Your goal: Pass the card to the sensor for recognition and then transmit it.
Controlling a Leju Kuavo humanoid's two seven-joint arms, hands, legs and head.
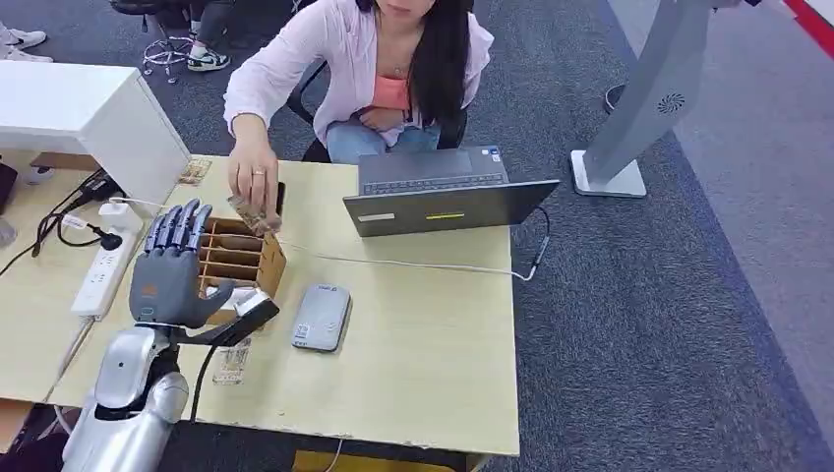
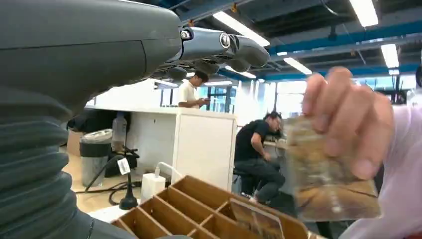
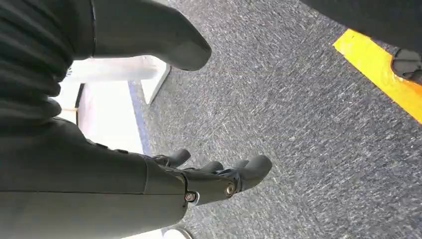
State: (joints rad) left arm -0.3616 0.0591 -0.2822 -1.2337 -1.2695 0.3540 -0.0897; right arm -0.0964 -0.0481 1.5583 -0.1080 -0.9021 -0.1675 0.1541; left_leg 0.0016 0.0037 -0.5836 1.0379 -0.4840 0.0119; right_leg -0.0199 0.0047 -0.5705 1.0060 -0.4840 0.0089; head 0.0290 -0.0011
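Card (image 1: 252, 212) being held by person's hand (image 1: 252, 179) over wooden slotted box (image 1: 239, 258) on worktop (image 1: 423, 344). Left robot hand (image 1: 175, 265) being held open, empty, beside box. Right robot hand (image 3: 209, 174) hanging open over carpet. Judged: pickup pending. Next: card to be pinched, carried to grey reader (image 1: 322, 317).

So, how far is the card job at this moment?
Early stage. Nothing looks done: the left hand is open beside the wooden card box, holding nothing. In hand: a person's hand holds a card above the box. Left: taking a card, showing it to the grey sensor, passing it on.
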